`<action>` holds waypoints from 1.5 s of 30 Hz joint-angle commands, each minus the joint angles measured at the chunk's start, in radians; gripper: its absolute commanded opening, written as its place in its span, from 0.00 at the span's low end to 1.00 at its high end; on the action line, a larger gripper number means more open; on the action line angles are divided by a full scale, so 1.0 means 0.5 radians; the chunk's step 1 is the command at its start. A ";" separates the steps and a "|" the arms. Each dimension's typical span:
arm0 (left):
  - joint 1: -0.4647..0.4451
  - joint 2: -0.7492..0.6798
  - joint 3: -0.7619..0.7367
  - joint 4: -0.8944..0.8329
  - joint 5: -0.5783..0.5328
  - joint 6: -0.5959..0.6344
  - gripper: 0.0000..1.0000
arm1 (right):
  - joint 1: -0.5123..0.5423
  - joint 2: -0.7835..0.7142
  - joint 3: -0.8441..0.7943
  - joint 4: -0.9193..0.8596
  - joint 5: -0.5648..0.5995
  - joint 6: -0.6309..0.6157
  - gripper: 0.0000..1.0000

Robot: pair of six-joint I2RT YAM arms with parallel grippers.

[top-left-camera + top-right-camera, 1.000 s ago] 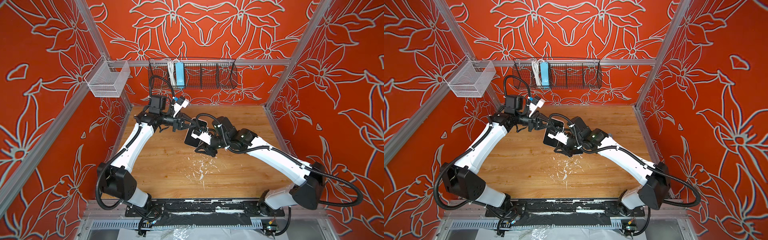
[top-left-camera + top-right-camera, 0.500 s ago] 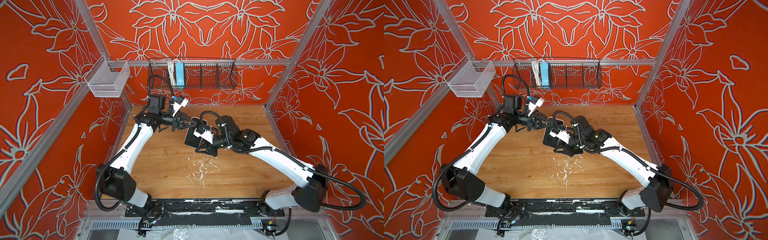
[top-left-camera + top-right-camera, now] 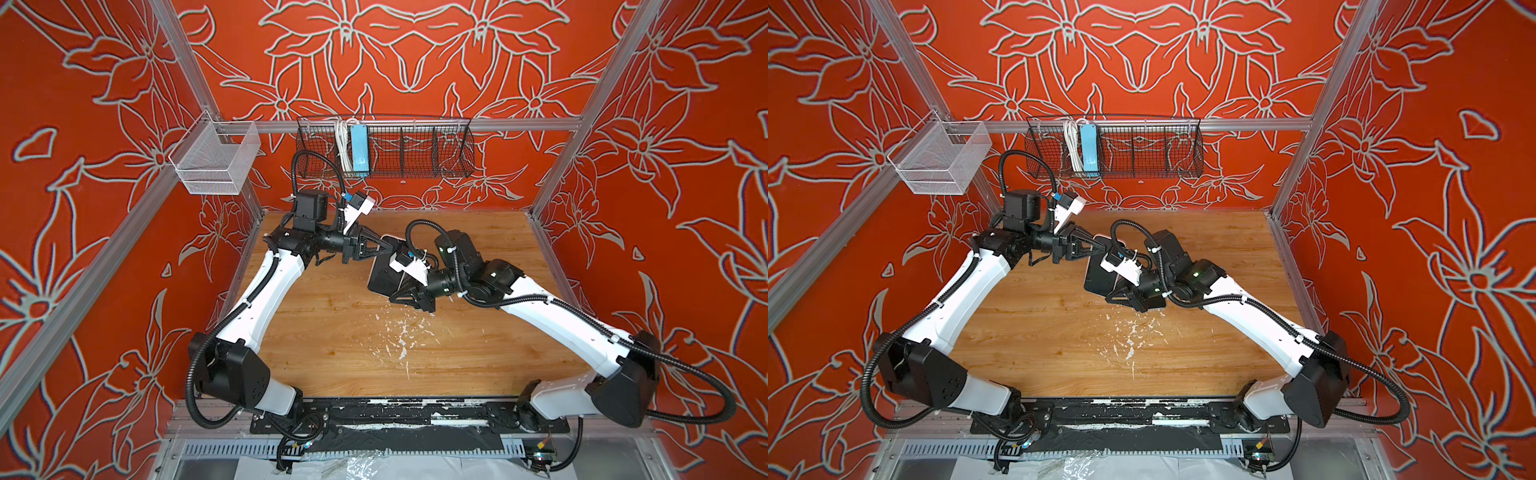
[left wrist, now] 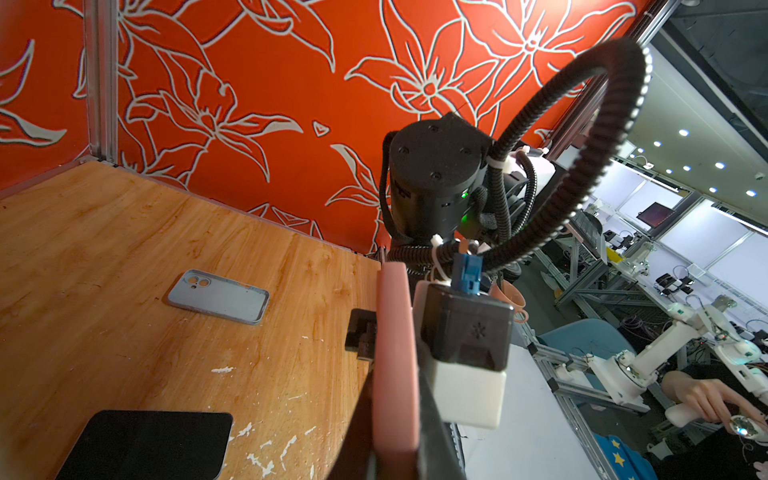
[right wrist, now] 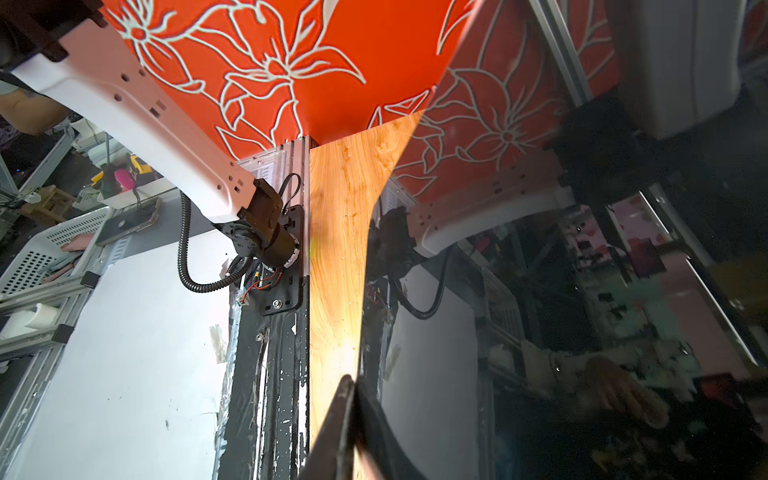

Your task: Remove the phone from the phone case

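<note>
The right gripper (image 5: pixel 347 386) is pinching the near edge of the phone (image 5: pixel 540 270), whose glossy screen is mirroring the orange wall. Over the last second its jaws have been narrowing onto that edge while its arm has been shifting slightly. The left gripper (image 3: pixel 390 248) is clamping the opposite end, and in the left wrist view the phone case's pink flank is showing edge-on. Both arms are now sharing the phone, holding it up off the table (image 3: pixel 332 332).

Beyond it, a pale grey-blue phone case (image 4: pixel 218 296) is lying empty on the wood, well apart. The held phone is still in its own pink case, and the right gripper is working at the edge to get it out. A black slab (image 4: pixel 145 444) is resting nearby, and I cannot tell what it is.

No brand or lettering is reading clearly. Only a small star mark is showing on the right wrist camera (image 4: pixel 465 332).
</note>
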 commanded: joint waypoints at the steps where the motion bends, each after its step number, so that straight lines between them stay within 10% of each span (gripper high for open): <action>1: -0.056 -0.024 -0.028 0.279 0.126 -0.059 0.00 | -0.002 -0.042 0.019 0.202 -0.136 0.111 0.08; 36: -0.219 0.174 -0.073 0.866 0.124 -0.578 0.00 | 0.388 0.037 0.155 0.098 0.503 -0.235 0.01; 45: -0.219 0.121 -0.147 1.339 0.181 -0.969 0.00 | 0.287 -0.149 -0.063 0.234 0.381 -0.072 0.26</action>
